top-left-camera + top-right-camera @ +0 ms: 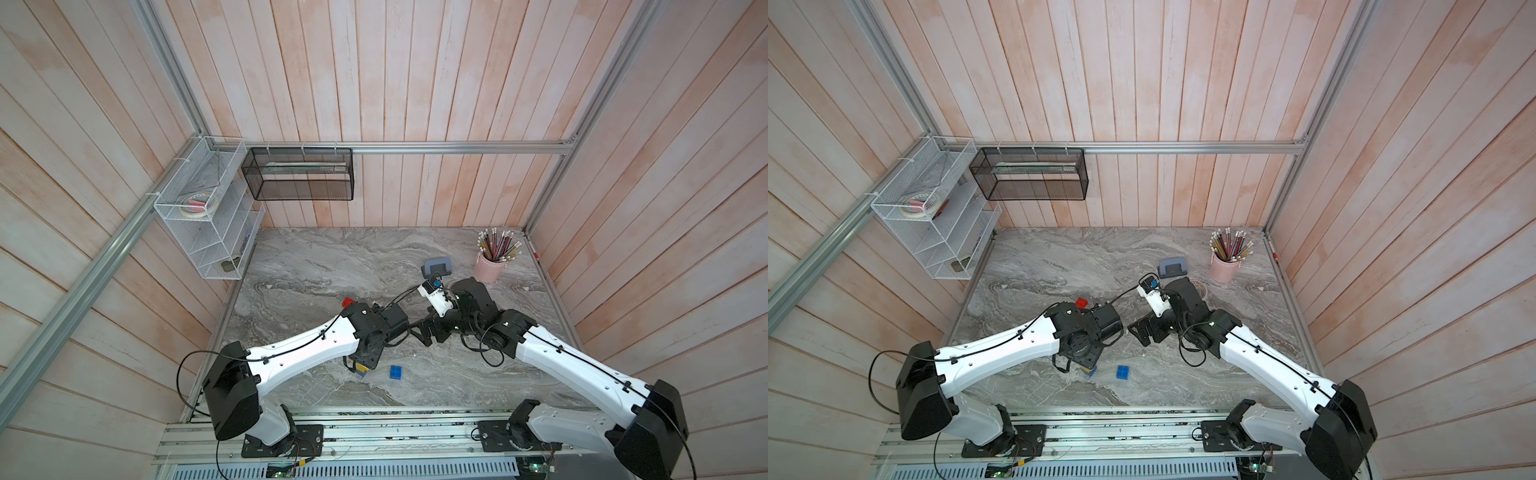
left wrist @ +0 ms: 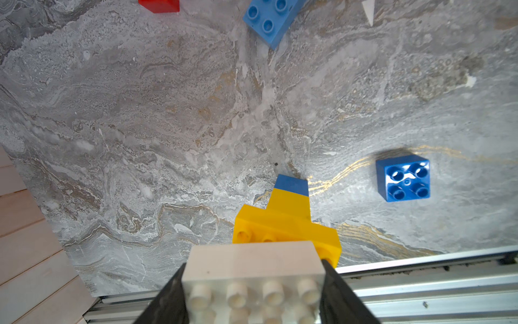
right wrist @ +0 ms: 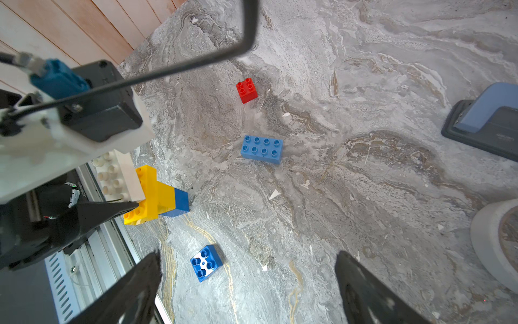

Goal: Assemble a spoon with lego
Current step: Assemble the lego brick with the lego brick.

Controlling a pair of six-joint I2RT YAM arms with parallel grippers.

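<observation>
The left end effector (image 2: 253, 283) pinches the half-built spoon (image 2: 283, 218) by its white brick (image 2: 252, 261), blue end pointing down at the tabletop (image 2: 140, 112). The right end effector (image 3: 248, 254) hangs wide open and empty. The spoon is likely light, hard and smooth, so its flat sides are best to pinch. Only the wrist views show the long blue brick (image 3: 262, 149). In both top views the arms hide it.

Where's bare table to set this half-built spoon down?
Widest bare patch: back of the table, bordered by the back wall, wire rack and hole punch. Crowded: middle and front, where the red brick, long blue brick and square blue brick lie.
</observation>
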